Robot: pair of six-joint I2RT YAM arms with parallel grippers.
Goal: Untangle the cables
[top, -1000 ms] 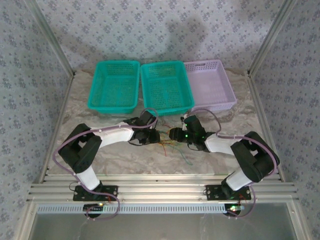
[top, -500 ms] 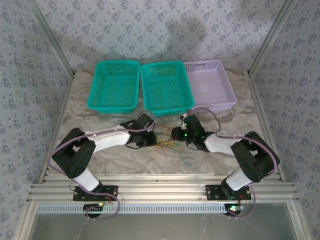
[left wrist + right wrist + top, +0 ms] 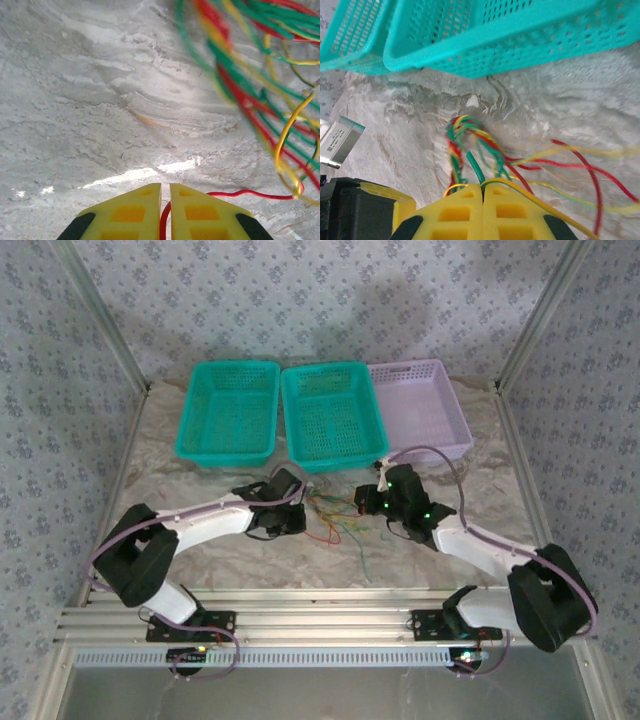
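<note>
From above, can make out the cables (image 3: pixel 335 522) only as a fine red, green and yellow scribble at centre frame, on the marble table (image 3: pixel 200 480), below two teal baskets (image 3: pixel 228 412) and a lilac basket (image 3: pixel 425 410). Cannot follow any single strand there. Places the left gripper (image 3: pixel 303 519) just left of the scribble and the right gripper (image 3: pixel 362 503) just right of it, both too small and dark to judge how the jaws stand.

In the left wrist view, finds the left gripper (image 3: pixel 165 186) with its yellow fingers (image 3: pixel 131 210) cut off by the bottom edge, nearly together, pinching a red strand (image 3: pixel 163 222) in the narrow slit. Loses the rest of the bundle to blur at upper right, too close to the lens to sort the crossings.

In the right wrist view, finds the right gripper (image 3: pixel 481 186) pressed together at bottom centre, clamped on green and yellow strands that leave at the tips, the held part hidden. Sees a twisted knot (image 3: pixel 457 127) just above, and red loops running off the right edge. Cannot identify a black and yellow block (image 3: pixel 365 210) cropped at lower left.
</note>
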